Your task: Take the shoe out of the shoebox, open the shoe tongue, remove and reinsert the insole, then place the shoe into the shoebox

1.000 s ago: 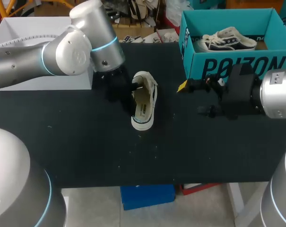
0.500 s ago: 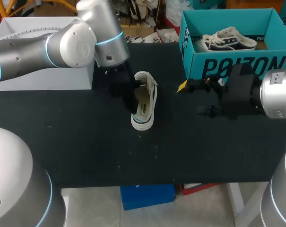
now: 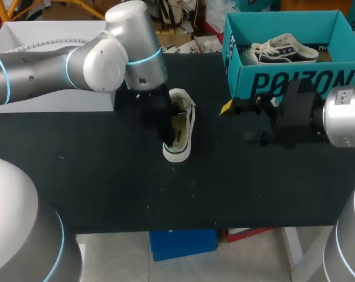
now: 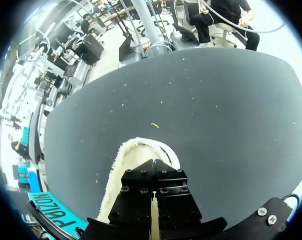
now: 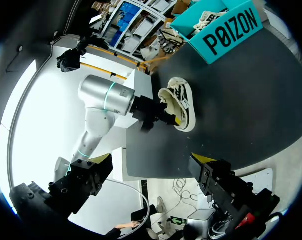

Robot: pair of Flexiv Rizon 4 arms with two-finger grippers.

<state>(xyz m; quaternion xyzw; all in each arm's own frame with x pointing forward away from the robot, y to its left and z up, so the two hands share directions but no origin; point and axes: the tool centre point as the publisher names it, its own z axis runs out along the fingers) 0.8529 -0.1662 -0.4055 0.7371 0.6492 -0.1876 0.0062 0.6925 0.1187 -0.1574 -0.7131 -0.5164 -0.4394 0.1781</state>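
Observation:
A white low-top shoe (image 3: 180, 126) lies on the black table, heel toward the front edge. My left gripper (image 3: 167, 128) is shut and sits over the shoe's opening, its tips hidden inside. In the left wrist view the shut gripper (image 4: 153, 172) covers most of the shoe (image 4: 120, 167); I cannot tell if anything is pinched. My right gripper (image 3: 239, 122) hangs open to the right of the shoe, in front of the teal shoebox (image 3: 291, 82). In the right wrist view, the right gripper (image 5: 146, 172) is wide open, with the shoe (image 5: 183, 102) and the left gripper (image 5: 158, 116) far ahead.
A second, dark-trimmed shoe (image 3: 280, 50) lies inside the shoebox at the back right. A white box (image 3: 54, 64) stands at the back left, behind my left arm. Bare table top (image 3: 118, 176) stretches from the shoe to the front edge.
My left arm has moved only slightly, keeping its shut gripper at the shoe's opening. The shoe and the right arm have stayed put.

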